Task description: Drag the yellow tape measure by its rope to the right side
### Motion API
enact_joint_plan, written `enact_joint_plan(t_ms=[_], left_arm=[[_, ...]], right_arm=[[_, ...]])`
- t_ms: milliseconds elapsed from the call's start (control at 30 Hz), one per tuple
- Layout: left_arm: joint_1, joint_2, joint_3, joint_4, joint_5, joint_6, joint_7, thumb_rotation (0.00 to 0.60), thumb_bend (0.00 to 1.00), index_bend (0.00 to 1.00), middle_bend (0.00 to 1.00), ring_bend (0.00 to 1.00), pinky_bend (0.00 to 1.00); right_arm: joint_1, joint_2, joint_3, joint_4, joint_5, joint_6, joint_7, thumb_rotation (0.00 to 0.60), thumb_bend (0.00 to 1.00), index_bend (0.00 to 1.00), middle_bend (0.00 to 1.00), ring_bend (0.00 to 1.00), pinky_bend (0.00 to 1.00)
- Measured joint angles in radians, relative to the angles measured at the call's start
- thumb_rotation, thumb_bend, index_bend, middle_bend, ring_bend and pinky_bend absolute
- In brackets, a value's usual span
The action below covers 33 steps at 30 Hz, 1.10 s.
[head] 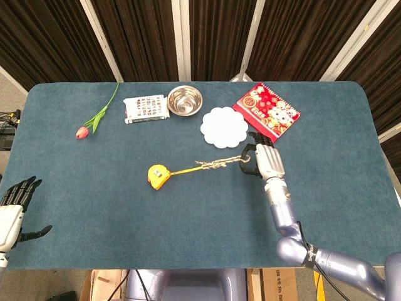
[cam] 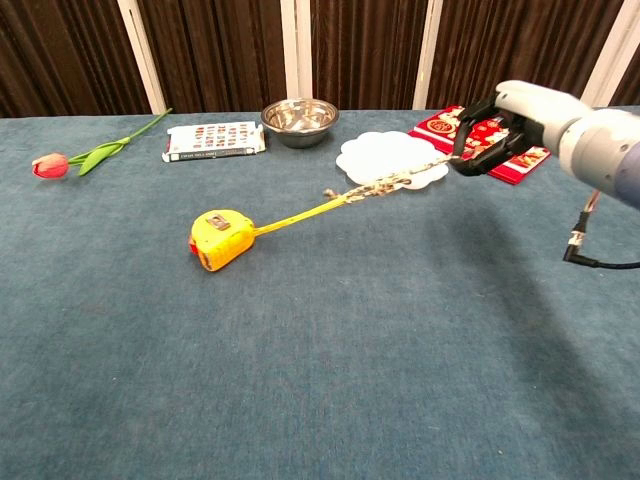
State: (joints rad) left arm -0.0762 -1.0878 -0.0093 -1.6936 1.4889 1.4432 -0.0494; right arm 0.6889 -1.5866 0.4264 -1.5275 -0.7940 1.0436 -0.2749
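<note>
The yellow tape measure (head: 158, 175) (cam: 222, 240) lies on the blue table left of centre. Its yellow strap and knotted rope (head: 216, 163) (cam: 385, 184) run taut up to the right, lifted off the cloth. My right hand (head: 266, 161) (cam: 498, 135) grips the rope's far end, fingers curled round it, raised above the table. My left hand (head: 14, 210) hangs at the table's front left edge, fingers spread, holding nothing; it does not show in the chest view.
Along the back lie a pink tulip (head: 93, 119), a printed card box (head: 145, 108), a steel bowl (head: 185, 100), a white scalloped mat (head: 224, 126) and a red book (head: 267, 111). The mat and book sit just behind my right hand.
</note>
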Motion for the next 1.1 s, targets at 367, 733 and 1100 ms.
enact_joint_plan(t_ms=[367, 733, 1100], left_arm=[[0.007, 0.004, 0.004, -0.003, 0.016, 0.017, 0.000, 0.600, 0.00, 0.00, 0.00, 0.00, 0.00], [0.010, 0.003, 0.007, -0.007, 0.024, 0.024, 0.009, 0.600, 0.00, 0.00, 0.00, 0.00, 0.00], [0.013, 0.002, 0.004, -0.006, 0.023, 0.031, 0.011, 0.600, 0.00, 0.00, 0.00, 0.00, 0.00]], right_arm=[[-0.051, 0.129, -0.001, -0.052, 0.018, 0.033, 0.021, 0.600, 0.45, 0.62, 0.15, 0.00, 0.00], [-0.115, 0.258, 0.001, -0.074, 0.054, 0.039, 0.075, 0.600, 0.45, 0.63, 0.15, 0.00, 0.00], [-0.168, 0.366, 0.008, 0.000, 0.099, 0.031, 0.125, 0.600, 0.46, 0.63, 0.15, 0.00, 0.00]])
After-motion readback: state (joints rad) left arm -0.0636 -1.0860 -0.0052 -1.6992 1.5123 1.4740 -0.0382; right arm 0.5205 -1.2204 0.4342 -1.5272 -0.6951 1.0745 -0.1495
